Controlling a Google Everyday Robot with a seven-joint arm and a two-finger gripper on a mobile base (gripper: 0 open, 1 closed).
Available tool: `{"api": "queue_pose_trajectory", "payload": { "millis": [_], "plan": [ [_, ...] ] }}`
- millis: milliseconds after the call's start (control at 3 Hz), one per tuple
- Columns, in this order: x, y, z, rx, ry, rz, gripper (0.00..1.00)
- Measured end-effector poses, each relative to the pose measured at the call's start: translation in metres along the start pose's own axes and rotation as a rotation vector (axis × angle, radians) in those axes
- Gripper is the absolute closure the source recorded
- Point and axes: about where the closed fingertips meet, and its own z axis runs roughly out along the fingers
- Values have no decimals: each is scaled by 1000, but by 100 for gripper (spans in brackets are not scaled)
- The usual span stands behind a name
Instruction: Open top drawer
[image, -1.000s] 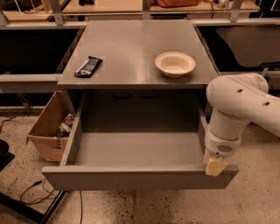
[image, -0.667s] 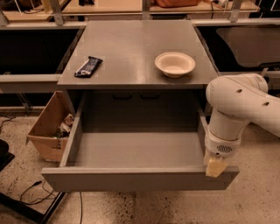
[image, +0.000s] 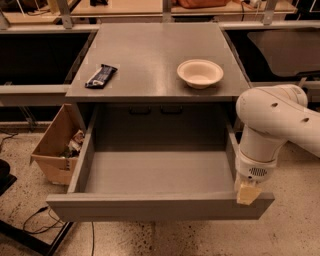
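Observation:
The top drawer (image: 160, 206) is a wide matte-grey drawer with a plain flat front. It stands pulled far out of the grey cabinet (image: 150, 60), and its deep grey box interior is bare. My gripper (image: 247, 193) is at the drawer's front right corner, with its tan tip at the top edge of the front panel. The white arm (image: 272, 125) rises from it to the right.
On the cabinet top lie a white bowl (image: 200, 73) and a dark snack packet (image: 101, 76). A cardboard box (image: 59, 145) with items stands on the floor to the left of the drawer. Cables (image: 35, 220) lie on the floor at the lower left.

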Motion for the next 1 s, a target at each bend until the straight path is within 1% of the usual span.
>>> {"api": "queue_pose_trajectory", "payload": {
  "millis": [333, 1000],
  "plan": [
    [4, 5, 3, -16, 8, 6, 84],
    [4, 5, 3, -16, 8, 6, 38]
  ]
}}
